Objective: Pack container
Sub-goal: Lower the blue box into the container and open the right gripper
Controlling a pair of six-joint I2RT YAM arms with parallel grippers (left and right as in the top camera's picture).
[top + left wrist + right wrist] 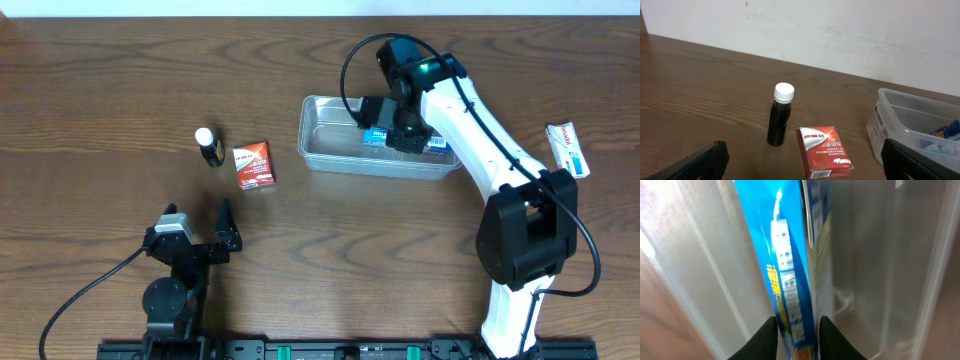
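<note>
Container [330,138]: a clear plastic tub, upper centre of the overhead frame, resting on the bench [100,80].

Your right fingers [764,339] are down inside it, clenched on a blue box [785,280] held edge-on. My read is that the narrow hold lets the box slide in close to the tub's wall and leaves floor space for the rest. Overhead puts the box in the tub's right half, under the wrist. It is not let go yet.

Your left fingers [702,162] are spread wide and hold nothing. They are held raised at the lower left of the overhead frame, facing a dark bottle [780,117] and a red carton [825,152]. The bottle stands upright with a white cap; the carton lies flat just beside it. Both are outside the tub, to its left, and are probably your next picks.

A white tube [568,148] lies alone near the right edge, well apart from the tub.

Writing:
- Red carton: white Chinese characters and a barcode on the near end, too small to read safely.
- Blue box: white and yellow lettering, blurred, unreadable.
- Tube: red and blue print, not legible.
- Bottle: a label with orange-yellow on its side, not legible.
</note>
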